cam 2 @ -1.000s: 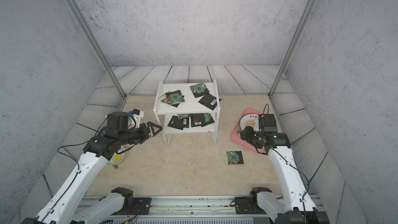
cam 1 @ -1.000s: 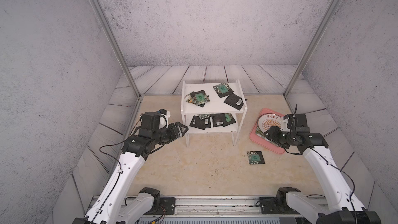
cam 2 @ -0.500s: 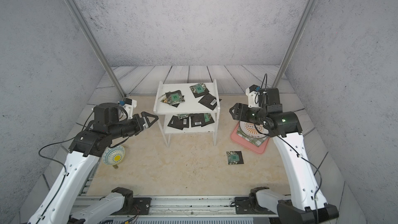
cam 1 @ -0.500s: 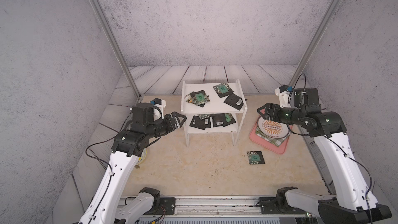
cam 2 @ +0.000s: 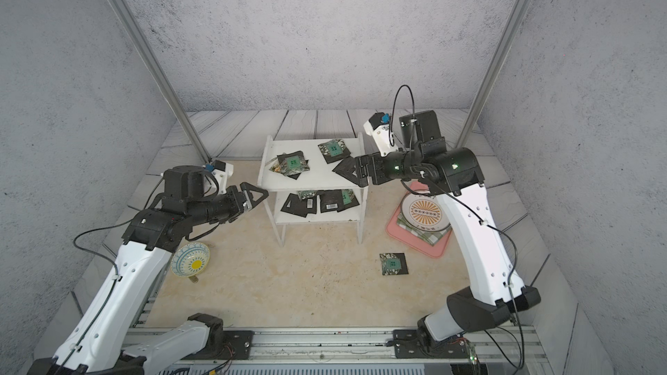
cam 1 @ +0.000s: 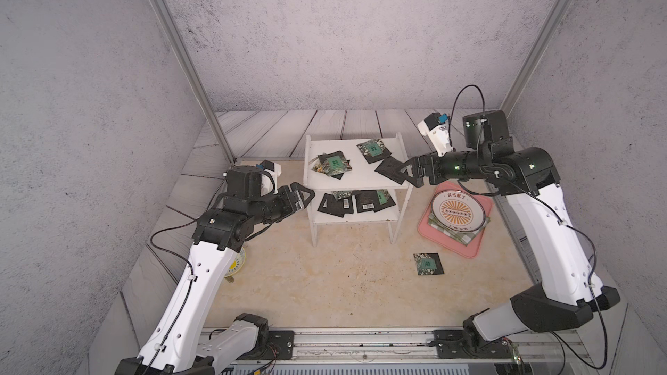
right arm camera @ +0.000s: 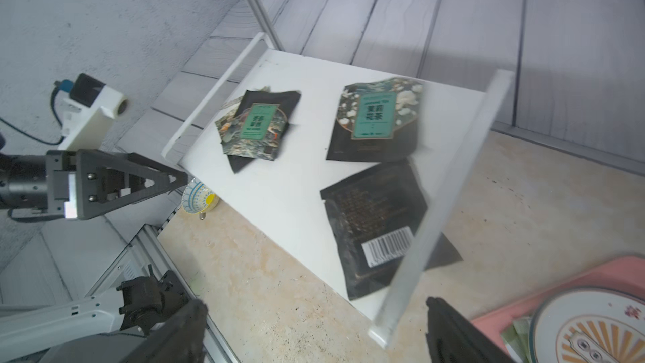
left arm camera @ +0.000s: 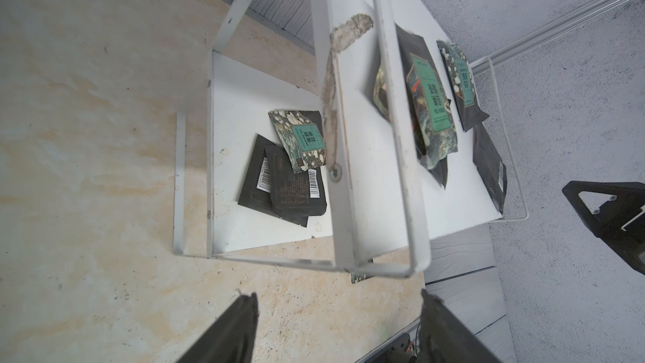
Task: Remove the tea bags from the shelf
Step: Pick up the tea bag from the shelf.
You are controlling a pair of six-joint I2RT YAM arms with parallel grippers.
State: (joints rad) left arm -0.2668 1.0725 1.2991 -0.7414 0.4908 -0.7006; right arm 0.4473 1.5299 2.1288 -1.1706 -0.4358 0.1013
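The white two-tier shelf (cam 1: 361, 176) (cam 2: 319, 179) stands mid-table. At least four tea bags lie on its top board: two green-labelled (cam 1: 334, 164) (cam 1: 373, 147), the left one lying on another, and a black one, barcode side up (right arm camera: 377, 218), at the right end. Several more tea bags (cam 1: 368, 200) (left arm camera: 293, 183) lie on the lower board. One tea bag (cam 1: 428, 263) lies on the table. My right gripper (cam 1: 404, 174) (right arm camera: 316, 302) stands open and empty at the top board's right end, beside the black sachet. My left gripper (cam 1: 306, 194) (left arm camera: 338, 295) is open and empty just off the shelf's left side.
A pink tray (cam 1: 451, 248) right of the shelf holds a round plate (cam 1: 456, 209) on a green checkered cloth (cam 1: 469, 238). A small patterned bowl (cam 2: 190, 259) sits under my left arm. Grey walls close in on three sides.
My right arm lifted off the pink tray and swung to the shelf's right end, its jaws widening. My left arm rose at the shelf's left side.
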